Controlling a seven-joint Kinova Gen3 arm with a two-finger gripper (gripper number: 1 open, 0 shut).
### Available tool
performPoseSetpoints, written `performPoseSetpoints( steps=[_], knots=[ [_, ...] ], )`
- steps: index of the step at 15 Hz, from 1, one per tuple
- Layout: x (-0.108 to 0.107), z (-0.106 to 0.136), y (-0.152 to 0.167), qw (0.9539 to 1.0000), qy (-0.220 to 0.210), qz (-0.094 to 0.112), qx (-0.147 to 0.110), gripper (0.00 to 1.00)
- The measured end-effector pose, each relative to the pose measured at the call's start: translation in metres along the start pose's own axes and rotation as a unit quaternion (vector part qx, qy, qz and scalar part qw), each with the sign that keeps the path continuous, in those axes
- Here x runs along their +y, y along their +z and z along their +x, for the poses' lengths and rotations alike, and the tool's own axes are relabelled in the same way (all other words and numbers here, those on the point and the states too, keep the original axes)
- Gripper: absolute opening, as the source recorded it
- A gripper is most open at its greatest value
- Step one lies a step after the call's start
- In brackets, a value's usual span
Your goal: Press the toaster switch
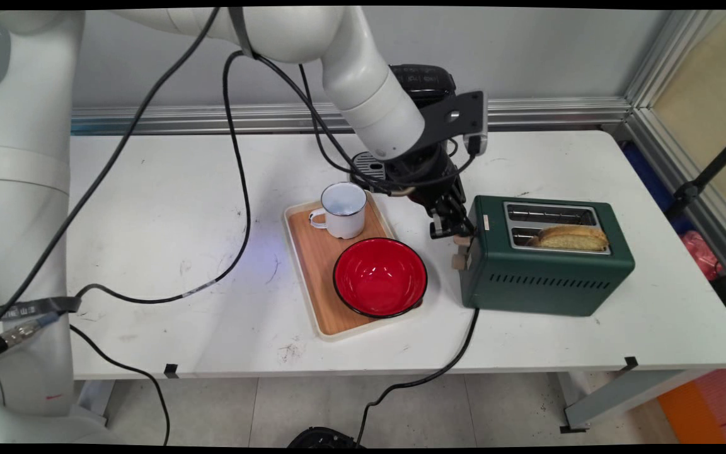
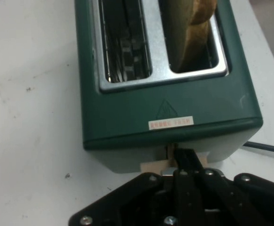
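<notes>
The closed fingers [image 2: 186,162] of the black gripper [image 1: 451,228] press together on the wooden lever [image 2: 156,165] at the end of a green toaster [image 1: 546,255], a slice of bread [image 1: 572,238] standing in its near slot. Beside it, a red bowl [image 1: 380,276] and white mug [image 1: 341,210] sit on a wooden tray [image 1: 312,252]. The scuffed white table [image 1: 167,208] meets a grey wall [image 1: 527,50].

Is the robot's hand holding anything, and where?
Nothing is gripped. The hand, fingers together, presses its tip on the wooden lever at the end of the green toaster.
</notes>
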Motion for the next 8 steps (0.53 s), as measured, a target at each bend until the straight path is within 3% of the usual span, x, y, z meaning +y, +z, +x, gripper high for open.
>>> performPoseSetpoints(
  steps=[8],
  knots=[
    [0.000,-0.003,0.017,0.9998,-0.007,-0.001,-0.017,0.00]
  ],
)
